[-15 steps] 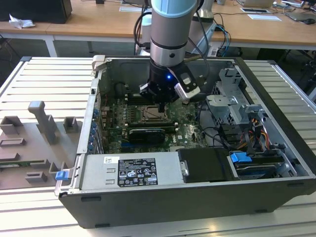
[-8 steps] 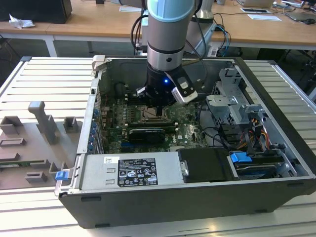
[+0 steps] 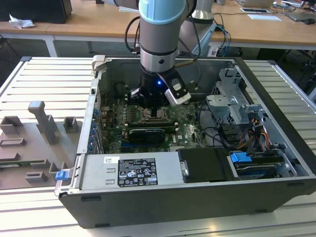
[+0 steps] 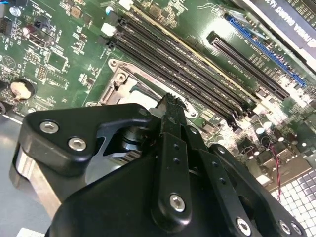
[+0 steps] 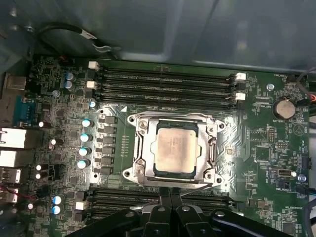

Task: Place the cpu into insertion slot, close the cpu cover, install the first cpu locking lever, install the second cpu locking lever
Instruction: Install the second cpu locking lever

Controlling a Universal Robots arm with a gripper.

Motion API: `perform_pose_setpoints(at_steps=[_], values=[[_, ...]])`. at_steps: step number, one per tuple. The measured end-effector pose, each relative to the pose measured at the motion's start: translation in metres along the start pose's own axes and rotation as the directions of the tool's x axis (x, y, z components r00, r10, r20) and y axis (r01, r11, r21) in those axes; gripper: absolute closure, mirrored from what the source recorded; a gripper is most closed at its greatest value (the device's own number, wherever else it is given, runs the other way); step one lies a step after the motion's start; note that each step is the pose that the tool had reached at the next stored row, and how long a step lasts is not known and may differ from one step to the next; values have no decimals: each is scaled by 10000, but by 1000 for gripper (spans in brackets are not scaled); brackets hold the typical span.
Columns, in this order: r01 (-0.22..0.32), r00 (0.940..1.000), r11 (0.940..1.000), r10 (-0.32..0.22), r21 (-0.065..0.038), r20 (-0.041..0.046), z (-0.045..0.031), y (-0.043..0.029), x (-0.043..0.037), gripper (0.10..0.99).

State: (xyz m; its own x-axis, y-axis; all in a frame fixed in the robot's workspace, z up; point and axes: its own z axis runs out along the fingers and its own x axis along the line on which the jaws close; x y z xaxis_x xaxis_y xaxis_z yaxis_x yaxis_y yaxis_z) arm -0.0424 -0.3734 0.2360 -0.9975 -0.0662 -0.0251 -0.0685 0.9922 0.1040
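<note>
The cpu (image 5: 175,148), a pale silver-beige square, lies flat in the insertion slot (image 5: 132,173) on the green board. The grey metal cpu cover (image 5: 141,148) lies down around it, and the chip shows through its window. My gripper (image 5: 171,190) is shut, its two black fingers pressed together, with the tips at the socket's edge just beside the cover. Nothing shows between the fingers. A thin metal lever (image 5: 197,186) runs along that same edge. In the second wrist view the fingertips (image 4: 170,100) hover over the socket (image 4: 121,79). In the exterior view the gripper (image 3: 157,114) reaches down into the open computer case.
Long black memory slots (image 5: 163,81) flank the socket on two sides. A black card (image 3: 144,134) sits just in front of the socket. The case walls (image 3: 128,190), a drive cage (image 3: 232,98) and loose cables (image 3: 217,133) crowd the exterior view's right. Grey fixtures (image 3: 42,121) stand outside on the left.
</note>
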Motion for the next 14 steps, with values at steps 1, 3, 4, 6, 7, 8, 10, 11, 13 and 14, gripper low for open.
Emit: perform_pose_setpoints(at_steps=[1,3,4,6,7,8,10,11,13,14], values=[[3,10000,10000,-3,-10,1,8,-1,2,980],[1,10000,10000,-1,-11,1,15,-1,4,980],[0,10000,10000,0,-11,1,23,-1,8,980],[0,10000,10000,0,-11,1,35,-3,13,980],[2,10000,10000,-2,-13,1,48,-4,16,980],[1,10000,10000,-1,-17,1,62,-5,18,980],[0,10000,10000,0,-24,-5,91,-8,20,980],[-1,10000,10000,1,-25,-9,106,-10,21,980],[-2,10000,10000,2,-34,-15,138,-13,40,980],[-3,10000,9999,3,-104,-10,146,-21,82,980]])
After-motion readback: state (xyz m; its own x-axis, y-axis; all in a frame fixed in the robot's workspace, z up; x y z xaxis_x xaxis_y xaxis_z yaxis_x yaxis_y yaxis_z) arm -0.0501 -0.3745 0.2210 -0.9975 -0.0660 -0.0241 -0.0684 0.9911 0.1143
